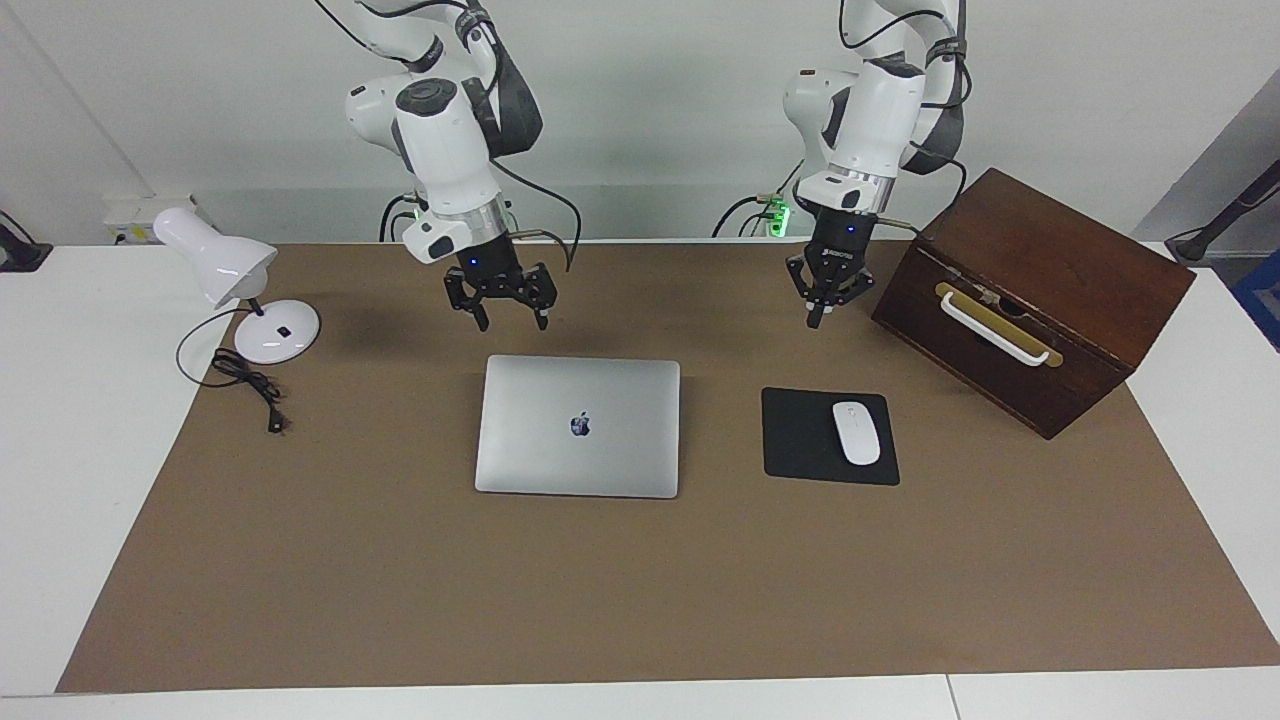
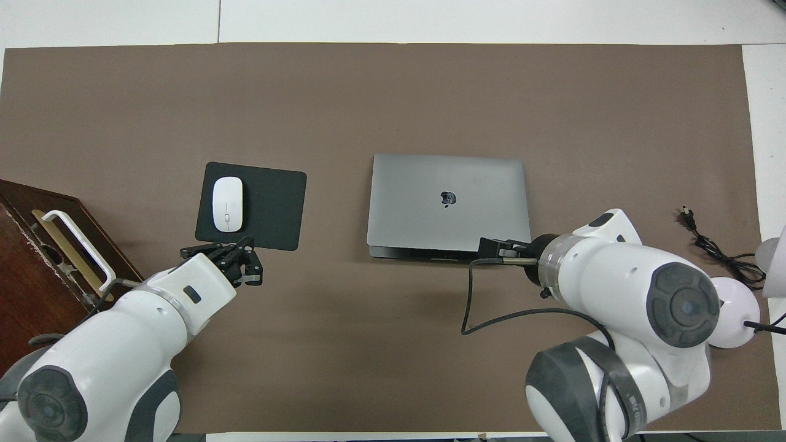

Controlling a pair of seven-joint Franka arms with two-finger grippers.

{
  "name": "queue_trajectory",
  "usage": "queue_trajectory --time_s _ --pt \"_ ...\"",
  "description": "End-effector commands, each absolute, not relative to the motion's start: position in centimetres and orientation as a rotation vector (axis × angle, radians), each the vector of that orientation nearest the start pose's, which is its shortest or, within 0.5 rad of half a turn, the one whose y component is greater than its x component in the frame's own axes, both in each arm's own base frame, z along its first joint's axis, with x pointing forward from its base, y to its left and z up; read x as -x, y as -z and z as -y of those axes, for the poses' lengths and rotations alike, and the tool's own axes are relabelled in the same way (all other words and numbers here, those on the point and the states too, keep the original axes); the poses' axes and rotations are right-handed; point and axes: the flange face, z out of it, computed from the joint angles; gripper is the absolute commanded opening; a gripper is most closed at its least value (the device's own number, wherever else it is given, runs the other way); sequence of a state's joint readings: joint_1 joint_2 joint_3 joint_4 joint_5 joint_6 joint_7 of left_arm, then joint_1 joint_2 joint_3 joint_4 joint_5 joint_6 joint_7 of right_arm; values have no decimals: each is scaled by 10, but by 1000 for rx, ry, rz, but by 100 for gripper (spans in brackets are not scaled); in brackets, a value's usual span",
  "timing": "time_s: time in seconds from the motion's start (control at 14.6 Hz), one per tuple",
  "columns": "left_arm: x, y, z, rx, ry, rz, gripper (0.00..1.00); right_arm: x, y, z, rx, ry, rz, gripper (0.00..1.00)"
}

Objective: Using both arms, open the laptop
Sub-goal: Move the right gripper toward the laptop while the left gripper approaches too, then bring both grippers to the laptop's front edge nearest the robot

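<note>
The laptop [image 1: 578, 425] [image 2: 448, 199] lies closed and flat on the brown mat, its lid with the dark apple logo facing up. My right gripper [image 1: 512, 323] [image 2: 491, 248] hangs open in the air over the laptop's edge that faces the robots, touching nothing. My left gripper [image 1: 816, 322] [image 2: 236, 250] is shut, its fingertips together and nothing between them. It hangs over the mat at the edge of the black mouse pad [image 1: 795, 440] [image 2: 270, 209] that faces the robots.
A white mouse [image 1: 856, 432] [image 2: 226, 204] rests on the mouse pad. A dark wooden box [image 1: 1040, 300] with a white handle stands at the left arm's end. A white desk lamp [image 1: 215, 255] and its cable [image 1: 250, 385] are at the right arm's end.
</note>
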State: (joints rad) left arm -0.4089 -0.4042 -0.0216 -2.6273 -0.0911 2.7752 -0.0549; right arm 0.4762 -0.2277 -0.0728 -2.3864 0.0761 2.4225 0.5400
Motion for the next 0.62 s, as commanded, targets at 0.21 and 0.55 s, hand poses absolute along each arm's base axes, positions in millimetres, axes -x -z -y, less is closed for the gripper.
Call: queue_trajectory --time_s 0.21,0.55 --pt "-387 -400 212 3177 1000 -527 0 -397 -409 -228 2917 397 -271 100" --pt "-389 -362 236 3160 1122 -556 0 -377 -393 -244 2949 467 -135 100"
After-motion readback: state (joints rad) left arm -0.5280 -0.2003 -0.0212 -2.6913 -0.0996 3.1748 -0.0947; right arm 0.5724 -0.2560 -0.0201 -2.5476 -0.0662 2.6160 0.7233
